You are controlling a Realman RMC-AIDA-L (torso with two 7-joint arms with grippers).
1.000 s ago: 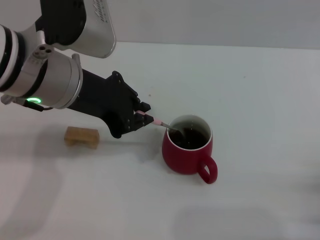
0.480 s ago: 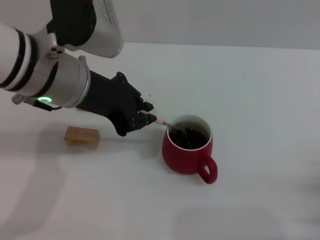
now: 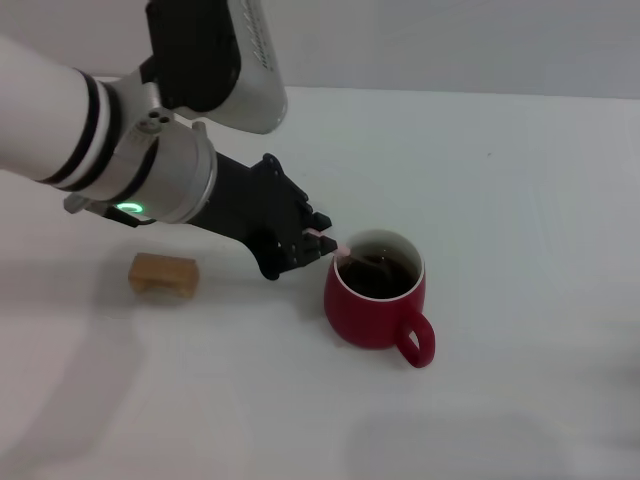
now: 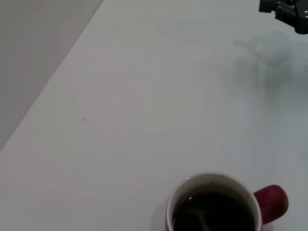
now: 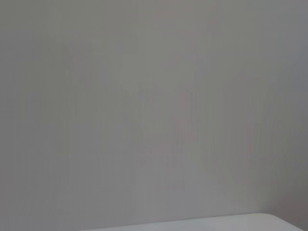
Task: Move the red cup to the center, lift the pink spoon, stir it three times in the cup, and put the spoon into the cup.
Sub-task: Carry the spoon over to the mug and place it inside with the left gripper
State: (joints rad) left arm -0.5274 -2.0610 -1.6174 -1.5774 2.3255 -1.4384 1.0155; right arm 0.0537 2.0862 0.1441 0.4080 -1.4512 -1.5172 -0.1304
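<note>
Farthest left of the hand, well apart from it, a small tan wooden block [image 3: 163,273] lies on the white table [image 3: 520,180], outside any stirring path. The left gripper [image 3: 318,243] hovers just beside the near-left rim of the red cup [image 3: 377,290], its fingers pinching the pale handle end of the pink spoon [image 3: 347,253]. From that pinch the spoon's long axis slopes away to the right and downward, over the rim and into the dark liquid; in the left wrist view its submerged neck shows faintly inside the red cup [image 4: 219,207]. The cup's loop handle points away from the hand, toward the front right, so it does not block the wrist. Open table surrounds the cup on every side, with no edge close. The right gripper [image 4: 288,12] is parked far off; its fingers are closed.
</note>
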